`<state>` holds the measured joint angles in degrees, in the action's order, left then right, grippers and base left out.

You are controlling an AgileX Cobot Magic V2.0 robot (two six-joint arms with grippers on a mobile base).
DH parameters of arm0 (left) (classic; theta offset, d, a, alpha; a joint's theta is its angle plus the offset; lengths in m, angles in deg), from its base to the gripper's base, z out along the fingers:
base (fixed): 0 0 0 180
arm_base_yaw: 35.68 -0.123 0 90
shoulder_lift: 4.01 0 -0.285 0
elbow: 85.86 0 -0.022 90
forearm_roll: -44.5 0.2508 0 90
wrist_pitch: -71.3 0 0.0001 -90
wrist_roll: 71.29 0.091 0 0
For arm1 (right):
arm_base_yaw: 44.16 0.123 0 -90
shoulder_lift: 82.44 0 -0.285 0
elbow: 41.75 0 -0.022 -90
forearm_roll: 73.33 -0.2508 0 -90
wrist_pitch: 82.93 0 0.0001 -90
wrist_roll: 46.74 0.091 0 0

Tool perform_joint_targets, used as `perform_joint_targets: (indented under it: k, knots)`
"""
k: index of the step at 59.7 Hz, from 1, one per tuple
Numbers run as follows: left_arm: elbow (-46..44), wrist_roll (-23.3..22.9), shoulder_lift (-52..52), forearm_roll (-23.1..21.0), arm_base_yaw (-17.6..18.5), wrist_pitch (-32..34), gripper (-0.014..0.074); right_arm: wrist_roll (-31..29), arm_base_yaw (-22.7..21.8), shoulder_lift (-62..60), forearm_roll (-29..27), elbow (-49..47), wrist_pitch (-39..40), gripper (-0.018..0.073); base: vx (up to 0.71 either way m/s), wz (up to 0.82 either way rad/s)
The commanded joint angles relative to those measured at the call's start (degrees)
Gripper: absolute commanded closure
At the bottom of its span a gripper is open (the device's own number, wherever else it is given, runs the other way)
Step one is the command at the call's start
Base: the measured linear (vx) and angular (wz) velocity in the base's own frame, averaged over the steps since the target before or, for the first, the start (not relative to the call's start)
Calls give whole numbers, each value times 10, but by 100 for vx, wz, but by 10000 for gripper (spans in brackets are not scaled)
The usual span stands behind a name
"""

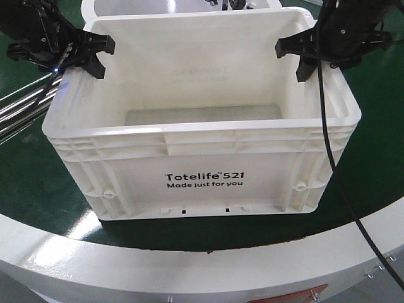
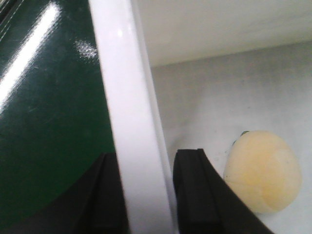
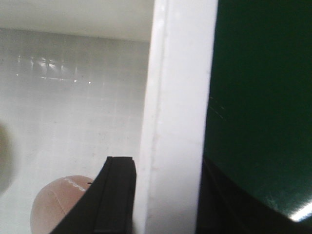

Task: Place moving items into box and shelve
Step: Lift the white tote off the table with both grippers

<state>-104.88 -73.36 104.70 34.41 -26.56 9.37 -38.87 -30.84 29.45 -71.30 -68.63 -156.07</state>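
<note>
- On your left, the left tool is at the left wall of the box. In the left wrist view one finger is outside the rim and the other is inside, both tight against the white plastic, so this tool is clamped on the wall.
- Just inside that wall, the cream ball lies on the box floor, near the inner finger but not touching it.
- The box stands upright on the green surface, with its printed side facing your front camera.
- Toward the right wall, the pinkish-brown ball also lies on the box floor, partly hidden behind a finger.
- The right tool grips the right wall the same way, narrowed onto the rim with one finger inside and one outside.
- A black cable hangs from the right arm down across the box's front right corner.
</note>
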Motion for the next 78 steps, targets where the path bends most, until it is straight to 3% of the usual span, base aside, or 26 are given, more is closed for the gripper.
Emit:
perform_joint_targets:
  k: [1, 16, 78]
  knots:
    - [-18, 5, -38, 9, 1, 26, 600, -8, -7, -51, 39, -24, -7, 567, 0, 0]
    - [-20, 5, -61, 9, 1, 54, 600, -8, -7, -53, 39, -24, -7, 564, 0, 0]
    - [-20, 6, -73, -6, 1, 42, 600, 0, -7, -69, 47, -24, 8, 564, 0, 0]
